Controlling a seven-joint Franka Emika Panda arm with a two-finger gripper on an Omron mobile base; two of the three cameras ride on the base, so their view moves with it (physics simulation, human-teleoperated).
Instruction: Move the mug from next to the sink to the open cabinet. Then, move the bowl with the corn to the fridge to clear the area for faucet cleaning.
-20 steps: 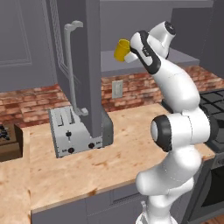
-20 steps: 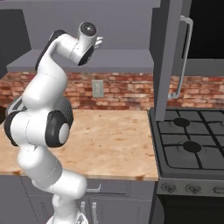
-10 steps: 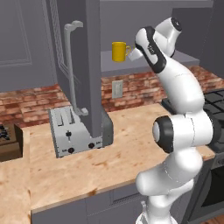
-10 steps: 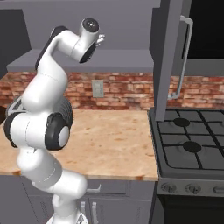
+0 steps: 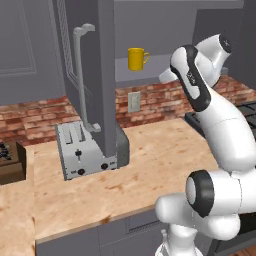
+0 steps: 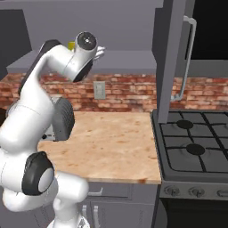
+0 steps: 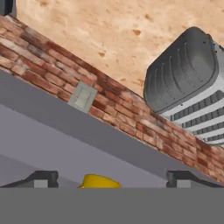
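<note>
In the left base view, the mug (image 5: 136, 58) is seen standing on the cabinet (image 5: 150, 67) shelf, just left of the claw (image 5: 166, 76). In the hand view, the claw's fingertips (image 7: 43, 179) are spread wide, released, the mug's top between them. The mug step is judged done; withdrawal and fetching the bowl are called for next.

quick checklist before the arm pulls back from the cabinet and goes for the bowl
1. Mug upright on the open cabinet shelf: ok.
2. Gripper open, fingers spread either side of the mug: ok.
3. Fingers clear of the mug's wall: cannot tell, the mug's top just peeks up between them.
4. Cabinet door swung open, out of the arm's way: ok.
5. Toaster on the counter, below the arm's path: ok.
</note>
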